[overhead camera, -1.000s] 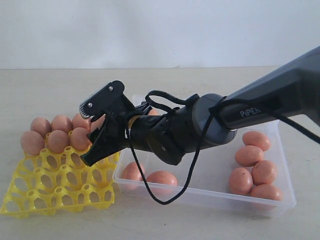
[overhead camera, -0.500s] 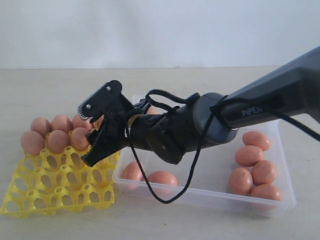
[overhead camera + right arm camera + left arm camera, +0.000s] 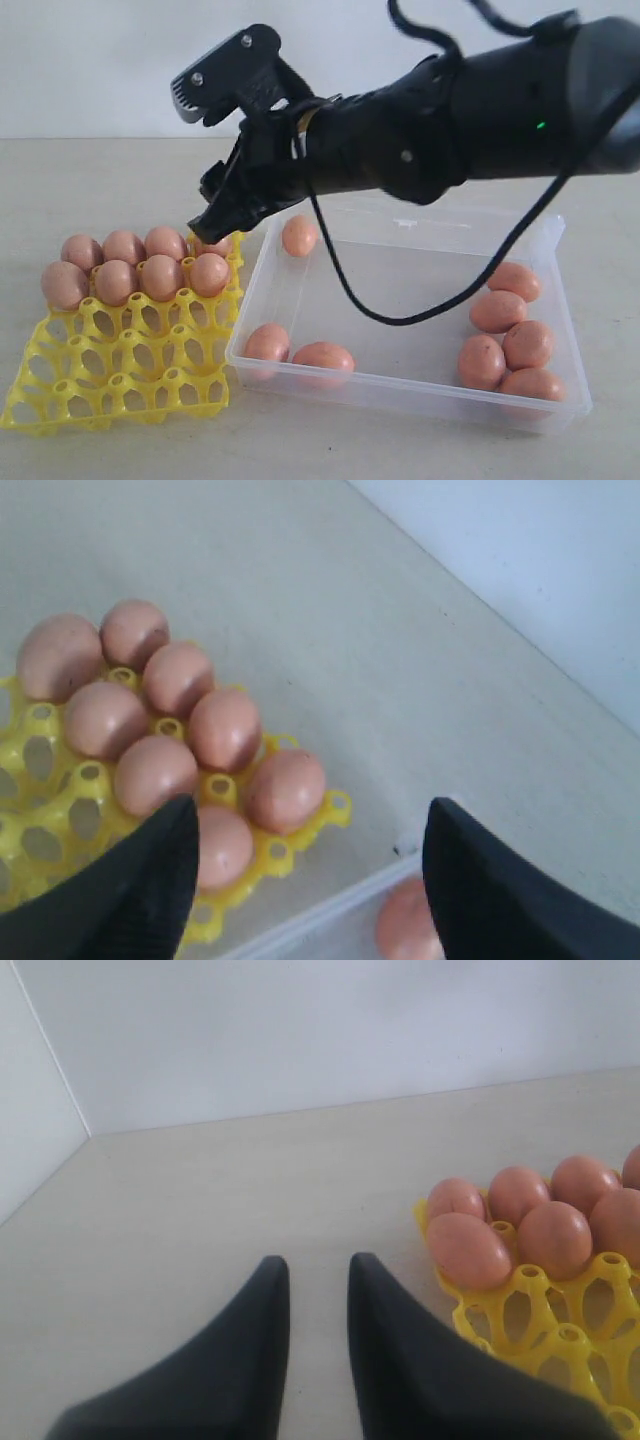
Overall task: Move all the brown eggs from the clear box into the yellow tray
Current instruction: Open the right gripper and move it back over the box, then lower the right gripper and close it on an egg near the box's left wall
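The yellow tray (image 3: 120, 360) lies at the left with several brown eggs (image 3: 160, 277) filling its two back rows. Several more brown eggs (image 3: 497, 311) lie in the clear box (image 3: 400, 385) to its right, one of them (image 3: 299, 235) near the box's back left corner. My right gripper (image 3: 190, 165) hangs open and empty above the tray's back right corner. In the right wrist view its fingers (image 3: 165, 865) stand wide apart over the tray's eggs (image 3: 285, 788) and the box rim (image 3: 330, 910). My left gripper (image 3: 318, 1265) stands high over bare table beside the tray (image 3: 560, 1340), jaws slightly apart, holding nothing.
A pale wall runs along the back of the beige table (image 3: 100, 180). The right arm's black cable (image 3: 400, 315) loops down over the middle of the box. The tray's front rows of cells (image 3: 150, 385) hold no eggs.
My right gripper has risen well clear of the tray and stands open. An egg now sits uncovered at the right end of the tray's second row. The left gripper's motion is not shown.
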You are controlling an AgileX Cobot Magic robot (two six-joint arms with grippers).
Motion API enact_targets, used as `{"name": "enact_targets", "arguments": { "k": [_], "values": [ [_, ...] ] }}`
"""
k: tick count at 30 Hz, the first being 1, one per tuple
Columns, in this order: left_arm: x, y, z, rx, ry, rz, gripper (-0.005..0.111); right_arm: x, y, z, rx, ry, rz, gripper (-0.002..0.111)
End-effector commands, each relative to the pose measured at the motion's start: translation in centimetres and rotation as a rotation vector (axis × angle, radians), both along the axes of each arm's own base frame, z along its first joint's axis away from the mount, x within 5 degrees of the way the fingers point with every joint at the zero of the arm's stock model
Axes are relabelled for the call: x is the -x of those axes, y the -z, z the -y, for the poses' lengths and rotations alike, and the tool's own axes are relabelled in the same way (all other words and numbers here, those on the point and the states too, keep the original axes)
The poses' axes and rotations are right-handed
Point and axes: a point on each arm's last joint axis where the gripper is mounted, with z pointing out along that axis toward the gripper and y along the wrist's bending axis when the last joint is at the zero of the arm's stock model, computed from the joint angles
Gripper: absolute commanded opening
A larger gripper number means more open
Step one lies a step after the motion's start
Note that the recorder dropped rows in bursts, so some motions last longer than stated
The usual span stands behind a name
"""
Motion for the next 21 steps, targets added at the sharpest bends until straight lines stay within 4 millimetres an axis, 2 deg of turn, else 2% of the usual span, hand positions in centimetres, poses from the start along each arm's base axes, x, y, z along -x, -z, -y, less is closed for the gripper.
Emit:
{"name": "enact_targets", "arguments": {
  "k": [1,8,16,21],
  "values": [
    [0.0,0.1,0.0,0.004,-0.002,0.001,0.022,0.4,-1.3,3.1,0.153,0.053,-0.089,0.062],
    [0.0,0.1,0.0,0.004,-0.002,0.001,0.022,1.7,0.7,5.6,0.456,0.079,-0.312,0.062],
    [0.0,0.1,0.0,0.004,-0.002,0.001,0.022,1.7,1.0,5.6,0.466,0.076,-0.315,0.062],
    [0.0,0.1,0.0,0.004,-0.002,0.001,0.022,1.6,2.8,5.4,0.465,0.039,-0.289,0.062]
  ]
}}
